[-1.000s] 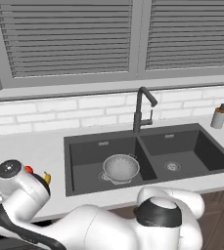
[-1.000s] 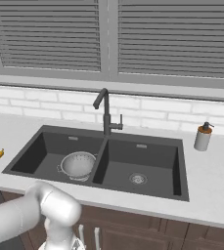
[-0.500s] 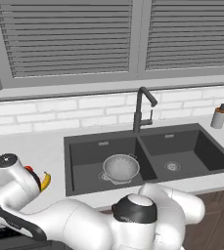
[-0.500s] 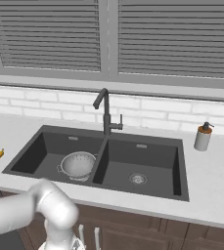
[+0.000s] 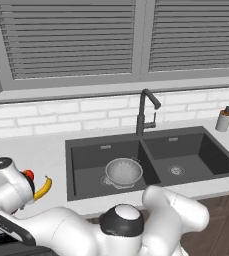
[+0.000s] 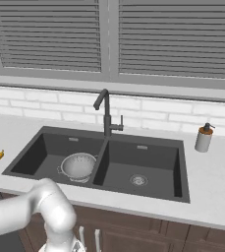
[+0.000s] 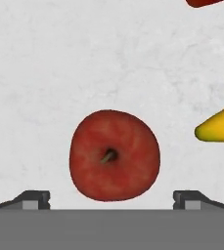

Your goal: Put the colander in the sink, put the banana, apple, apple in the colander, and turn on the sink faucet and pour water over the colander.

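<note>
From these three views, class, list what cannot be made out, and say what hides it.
- Second apple: hand view, cut off by the top edge.
- Banana: hand view, cut by the right edge; its lower end in the left base view is hidden by the arm.
- Left basin drain: both base views, covered by the colander.

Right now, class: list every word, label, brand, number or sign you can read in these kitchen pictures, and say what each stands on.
None: no readable text in any view.
The soap pump bottle bears no label.
The sink faucet, the sink and the colander carry no marks.
The apple and the banana have no stickers.
</note>
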Robot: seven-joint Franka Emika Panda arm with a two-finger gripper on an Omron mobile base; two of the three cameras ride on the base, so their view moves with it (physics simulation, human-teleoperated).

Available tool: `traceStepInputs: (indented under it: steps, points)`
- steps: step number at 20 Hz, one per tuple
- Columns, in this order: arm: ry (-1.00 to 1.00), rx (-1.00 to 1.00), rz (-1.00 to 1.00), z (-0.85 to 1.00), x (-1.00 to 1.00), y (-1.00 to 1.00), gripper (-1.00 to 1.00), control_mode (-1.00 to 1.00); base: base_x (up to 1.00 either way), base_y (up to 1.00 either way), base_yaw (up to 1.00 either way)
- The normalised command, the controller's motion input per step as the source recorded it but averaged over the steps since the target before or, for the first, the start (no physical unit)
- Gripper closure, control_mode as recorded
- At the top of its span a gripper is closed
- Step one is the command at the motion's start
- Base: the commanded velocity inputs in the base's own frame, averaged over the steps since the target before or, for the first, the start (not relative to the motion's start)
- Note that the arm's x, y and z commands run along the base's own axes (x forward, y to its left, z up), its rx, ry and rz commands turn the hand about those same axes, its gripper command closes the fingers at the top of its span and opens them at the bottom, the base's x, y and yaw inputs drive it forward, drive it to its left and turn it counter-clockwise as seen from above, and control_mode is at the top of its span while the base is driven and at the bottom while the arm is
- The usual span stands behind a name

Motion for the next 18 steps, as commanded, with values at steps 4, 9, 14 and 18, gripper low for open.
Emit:
traceStepInputs:
  steps: [4,9,14,18]
  points:
    - [0.0,-0.01,0.0,-0.26,0.07,0.05,-1.0,-1.0,0.0,0.0,0.0]
    - [0.0,0.0,0.0,-0.26,0.1,0.0,-1.0,-1.0,0.0,0.0,0.0]
    - [0.0,0.0,0.0,-0.26,0.11,0.01,-1.0,-1.0,0.0,0.0,0.0]
    - [0.0,-0.01,0.0,-0.34,0.03,0.0,-1.0,-1.0,0.0,0.0,0.0]
